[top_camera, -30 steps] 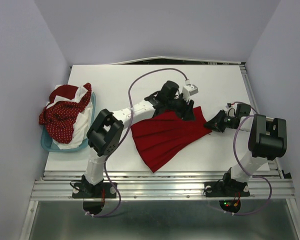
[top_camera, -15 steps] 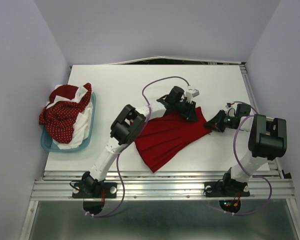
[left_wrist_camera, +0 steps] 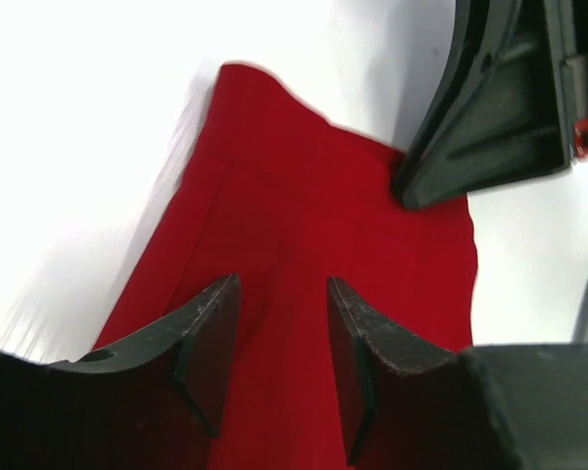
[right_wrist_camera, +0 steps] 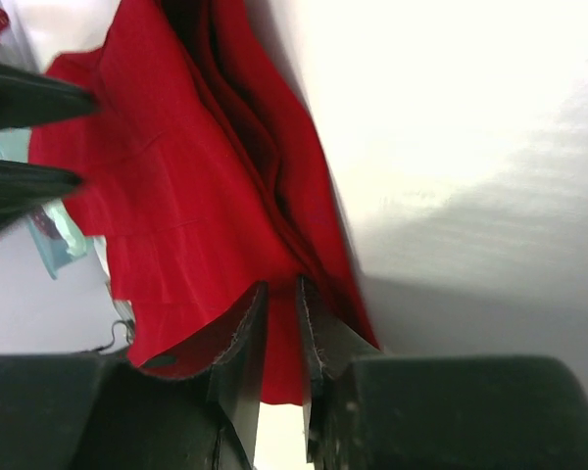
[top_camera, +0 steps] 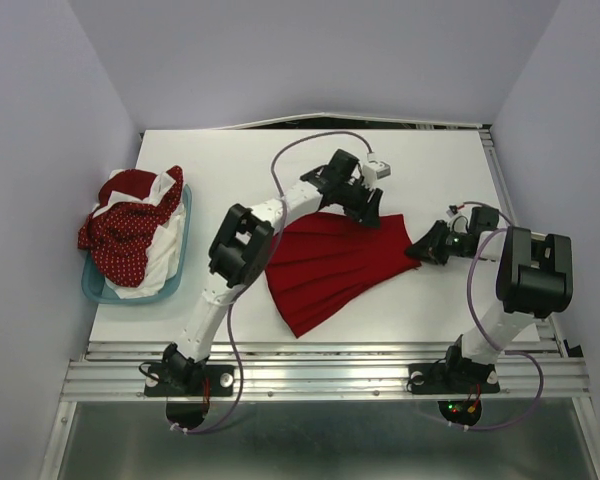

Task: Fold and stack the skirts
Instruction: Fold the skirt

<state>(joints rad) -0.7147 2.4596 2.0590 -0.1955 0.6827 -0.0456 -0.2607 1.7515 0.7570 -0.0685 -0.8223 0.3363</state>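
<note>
The plain bright red skirt (top_camera: 335, 265) lies spread on the white table, its flared hem toward the near left. My left gripper (top_camera: 372, 217) is open just over the skirt's far edge; in the left wrist view its fingers (left_wrist_camera: 282, 284) stand apart with red cloth (left_wrist_camera: 304, 215) lying below them. My right gripper (top_camera: 418, 251) is shut on the skirt's right corner; in the right wrist view (right_wrist_camera: 281, 286) the red cloth (right_wrist_camera: 176, 196) runs between its nearly closed fingers. A dark red white-dotted skirt (top_camera: 120, 240) and white cloth (top_camera: 160, 245) are piled in the tub.
A shallow teal tub (top_camera: 97, 288) sits at the table's left edge. The left arm (top_camera: 242, 240) stretches over the table to the skirt. A purple cable (top_camera: 290, 160) loops above it. The metal rail (top_camera: 320, 365) runs along the near edge.
My left gripper has shifted a little toward the back over the skirt's far edge and its arm has swung. The skirt lies flatter and slightly further left. The right gripper holds its place.
</note>
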